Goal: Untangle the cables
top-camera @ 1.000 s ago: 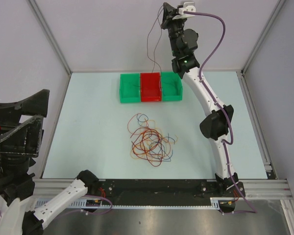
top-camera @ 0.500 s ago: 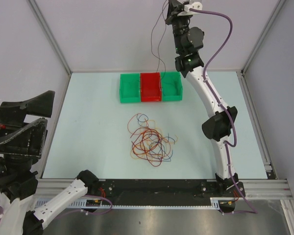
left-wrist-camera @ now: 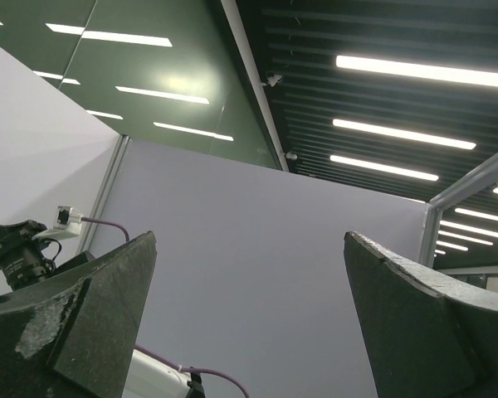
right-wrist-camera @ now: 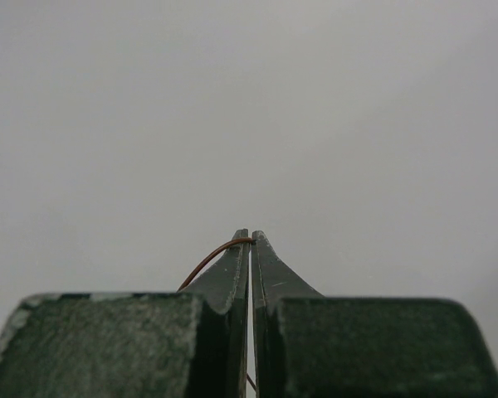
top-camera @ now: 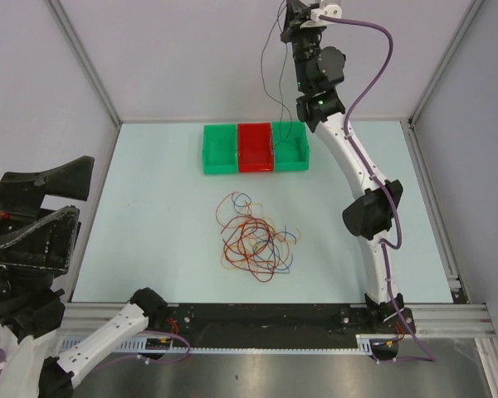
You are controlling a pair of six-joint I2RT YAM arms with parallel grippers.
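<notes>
At the middle of the tabletop [top-camera: 149, 215], tangled cables [top-camera: 253, 245]; behind them, near the far edge, three bins [top-camera: 220, 168] side by side; high above the bins, right end effector [right-wrist-camera: 250, 240] pinching a single cable [right-wrist-camera: 207, 255] hanging down; off the near-left corner, left end effector [left-wrist-camera: 249, 235], raised

Count: 2 arms [top-camera: 100, 340] [top-camera: 349, 162]. 3 bins at the far edge of the surface [top-camera: 149, 207]: 2 green bins [top-camera: 220, 168] [top-camera: 290, 164], 1 red bin [top-camera: 256, 166]. 1 cable pile [top-camera: 256, 239], loops uncountable. 1 brown cable [right-wrist-camera: 206, 259] separate.
</notes>
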